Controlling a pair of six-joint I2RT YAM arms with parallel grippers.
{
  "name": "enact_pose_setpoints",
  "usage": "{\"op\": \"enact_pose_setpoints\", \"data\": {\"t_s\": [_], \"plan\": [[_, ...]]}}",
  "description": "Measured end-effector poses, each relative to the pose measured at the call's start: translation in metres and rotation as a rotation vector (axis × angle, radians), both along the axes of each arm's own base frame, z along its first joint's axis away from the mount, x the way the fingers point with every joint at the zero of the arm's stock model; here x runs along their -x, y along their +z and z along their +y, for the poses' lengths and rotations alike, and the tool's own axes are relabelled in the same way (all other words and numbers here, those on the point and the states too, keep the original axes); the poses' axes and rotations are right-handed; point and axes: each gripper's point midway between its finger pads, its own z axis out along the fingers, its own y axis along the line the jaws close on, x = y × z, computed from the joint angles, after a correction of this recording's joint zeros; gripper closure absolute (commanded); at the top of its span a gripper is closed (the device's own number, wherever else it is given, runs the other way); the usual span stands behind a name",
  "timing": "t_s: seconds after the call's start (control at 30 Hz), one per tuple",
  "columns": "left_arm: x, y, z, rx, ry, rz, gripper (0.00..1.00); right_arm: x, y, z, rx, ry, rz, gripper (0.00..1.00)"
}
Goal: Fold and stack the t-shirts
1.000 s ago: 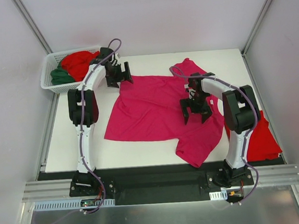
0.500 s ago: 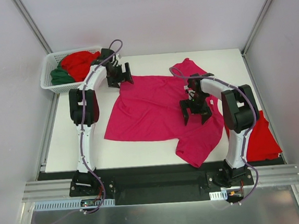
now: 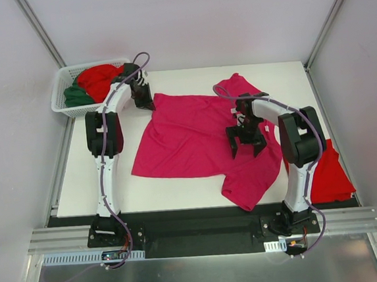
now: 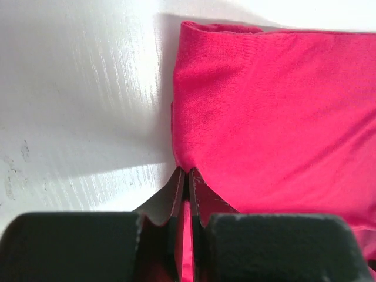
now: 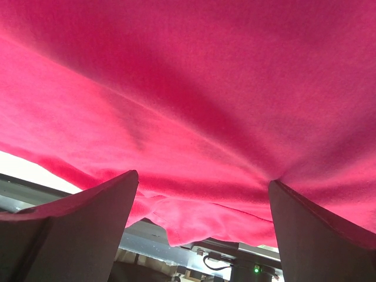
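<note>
Entry, standing beside the rig: task at an early stage by my reading. The magenta-pink short-sleeved cloth t-shirt (image 3: 195, 137) lies spread across the middle of the white desk (image 3: 113, 180), rumpled, one sleeve bunched at the far side, its near right part reaching toward the desk's near edge; no fold shows in it yet. The left pincer (image 3: 144, 100) is closed on the shirt's far left corner, and the left wrist view shows a thin pinch of pink cloth between the pressed-together fingers. The right pincer (image 3: 247, 142) stands wide apart low over the shirt's right half, gripping nothing (whether its tips touch the cloth I cannot tell). A bright red cloth t-shirt (image 3: 327, 175) lies flat at the desk's right edge, beside the right arm; it may be one finished piece, but its folds are not clear from here. Left to do: a second red t-shirt (image 3: 97, 76) and a dark green t-shirt (image 3: 75, 96) sit crumpled in the white plastic lattice basket (image 3: 62, 78) at the far left corner.
</note>
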Motion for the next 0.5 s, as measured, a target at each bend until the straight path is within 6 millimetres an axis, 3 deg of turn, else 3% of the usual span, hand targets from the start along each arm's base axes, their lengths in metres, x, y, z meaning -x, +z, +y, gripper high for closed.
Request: {"op": "enact_pose_setpoints", "data": {"t_s": [0.47,0.5], "plan": [[-0.008,0.013,0.0,0.006,0.012,-0.032,1.0,0.002,0.0,0.003,-0.001,0.021,0.001,0.04],[-0.008,0.016,-0.001,0.006,0.013,-0.037,0.95,0.002,0.0,0.003,0.0,0.021,0.001,0.04]]}}
